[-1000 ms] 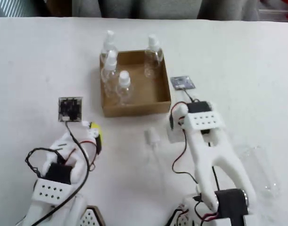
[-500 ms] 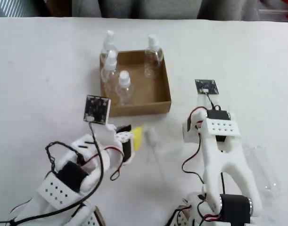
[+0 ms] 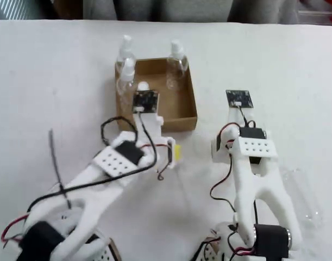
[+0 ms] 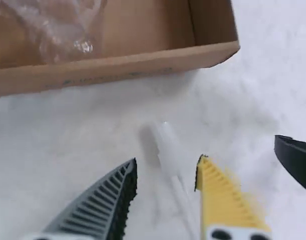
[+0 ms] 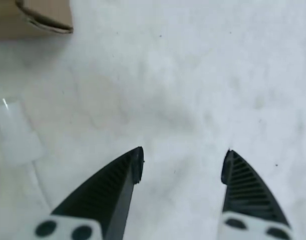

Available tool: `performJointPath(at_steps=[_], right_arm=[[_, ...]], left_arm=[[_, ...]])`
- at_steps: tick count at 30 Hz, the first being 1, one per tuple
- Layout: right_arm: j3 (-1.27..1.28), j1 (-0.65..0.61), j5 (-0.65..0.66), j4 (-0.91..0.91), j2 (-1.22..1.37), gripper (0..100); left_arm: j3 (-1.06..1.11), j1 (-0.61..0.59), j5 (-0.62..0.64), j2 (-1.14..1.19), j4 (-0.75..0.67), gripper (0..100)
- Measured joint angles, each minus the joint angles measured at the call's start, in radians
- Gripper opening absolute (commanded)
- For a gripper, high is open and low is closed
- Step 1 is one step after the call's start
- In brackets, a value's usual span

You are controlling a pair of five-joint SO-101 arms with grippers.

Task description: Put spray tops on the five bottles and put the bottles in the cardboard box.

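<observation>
Clear plastic spray top (image 4: 164, 142) is lying on the bench just near the box (image 4: 117, 65), with the left hand (image 4: 166, 161) hanging spread astride it. Risk: the top is squirting sideways if the fingers are closing off-centre.

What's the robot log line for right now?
left gripper: open over spray top | right gripper: open over table | cardboard box: capped bottles inside
</observation>
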Motion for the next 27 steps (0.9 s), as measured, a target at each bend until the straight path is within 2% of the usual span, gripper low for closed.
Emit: performJointPath(at_steps=[4,7,14,22,24,27], right_arm=[[0.000,0.000,0.000,0.000,0.000,22.6],[0.000,0.000,0.000,0.000,0.000,22.6],[0.008,-0.003,0.000,0.000,0.000,22.6],[0.020,-0.029,0.000,-0.005,0.000,22.6],[0.025,-0.029,0.000,-0.012,0.000,22.6],[0.025,-0.031,0.000,-0.012,0.000,22.6]], left_arm=[[-0.041,0.058,0.025,0.126,-0.008,21],[-0.048,0.092,0.052,0.201,-0.072,21],[-0.098,0.089,0.097,0.350,-0.130,21],[-0.126,0.063,0.097,0.387,-0.141,21],[-0.126,0.063,0.097,0.390,-0.164,17],[-0.127,0.061,0.097,0.390,-0.172,6]])
